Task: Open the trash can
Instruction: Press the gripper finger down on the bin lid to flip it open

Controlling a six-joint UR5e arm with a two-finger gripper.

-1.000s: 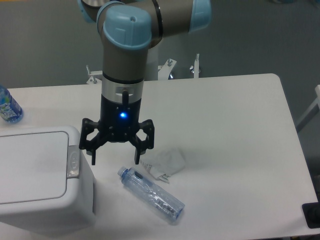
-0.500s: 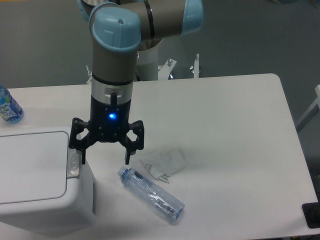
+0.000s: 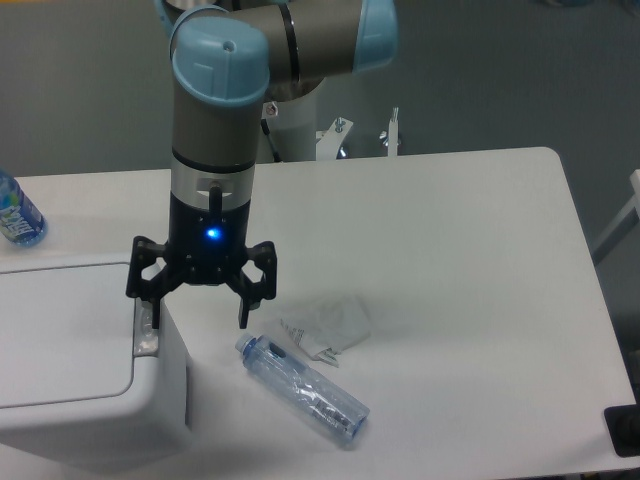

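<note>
Now end effector (image 3: 198,308) hangs from arm (image 3: 215,130) with fingers spread wide, released, gripping nothing; blue light glows on its body. One fingertip (image 3: 153,318) sits over grey button strip (image 3: 146,325) on trash can (image 3: 70,350); contact unclear. Trash can stands at bench (image 3: 450,260) front-left corner, lid (image 3: 60,335) flat and closed. Clear plastic bottle (image 3: 302,389) lies on its side just right of can, crumpled wrapper (image 3: 328,324) touching it. Blue-labelled bottle (image 3: 16,212) at far-left edge.
</note>
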